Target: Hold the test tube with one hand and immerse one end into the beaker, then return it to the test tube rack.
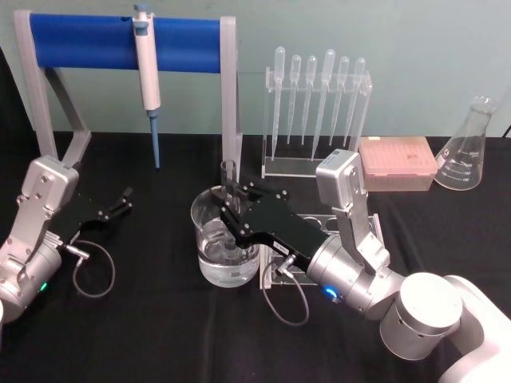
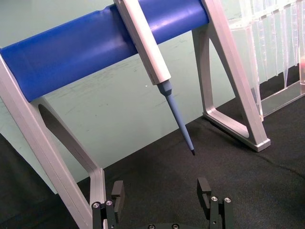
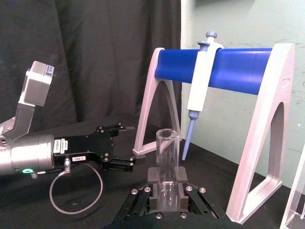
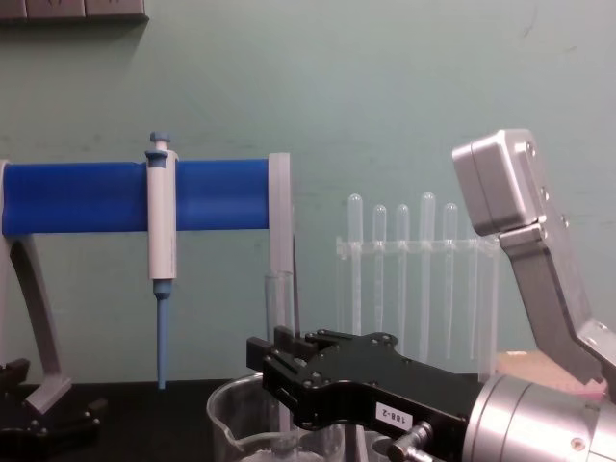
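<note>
The test tube [image 1: 229, 172] stands upright, clamped in the right tool [image 1: 229, 204]. Its lower end reaches into the beaker [image 1: 206, 231] directly beneath, seemingly into the water. The dip looks under way. Next, lift straight up clear of the rim, then swing back to the test tube rack [image 1: 315, 219] behind the tool. The left tool [image 1: 123, 201] rests spread open, well apart.

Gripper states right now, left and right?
Left gripper: open, holding nothing.
Right gripper: shut on the test tube, which stands upright in the beaker.
</note>
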Robot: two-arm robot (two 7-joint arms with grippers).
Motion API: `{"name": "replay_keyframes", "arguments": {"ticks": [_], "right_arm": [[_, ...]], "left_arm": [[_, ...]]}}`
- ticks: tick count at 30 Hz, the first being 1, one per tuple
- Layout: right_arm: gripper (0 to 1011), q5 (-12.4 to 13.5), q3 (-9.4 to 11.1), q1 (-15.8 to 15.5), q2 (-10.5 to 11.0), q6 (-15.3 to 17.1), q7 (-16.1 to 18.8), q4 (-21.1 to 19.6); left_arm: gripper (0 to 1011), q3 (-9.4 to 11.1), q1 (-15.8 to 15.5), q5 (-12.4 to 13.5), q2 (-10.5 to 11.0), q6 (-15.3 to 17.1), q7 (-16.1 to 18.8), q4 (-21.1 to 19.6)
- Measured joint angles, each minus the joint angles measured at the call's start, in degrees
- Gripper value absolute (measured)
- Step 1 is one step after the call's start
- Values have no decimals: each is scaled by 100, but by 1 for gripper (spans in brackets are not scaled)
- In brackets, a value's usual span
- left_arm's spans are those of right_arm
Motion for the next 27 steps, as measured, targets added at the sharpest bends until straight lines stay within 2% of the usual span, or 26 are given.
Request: {"name": "replay_keyframes", "arguments": {"ticks": [27], "right_arm": [[227, 0, 0, 0, 0, 0, 0, 0]], "left_arm": [[1000, 0, 0, 0, 0, 0, 0, 0]]}}
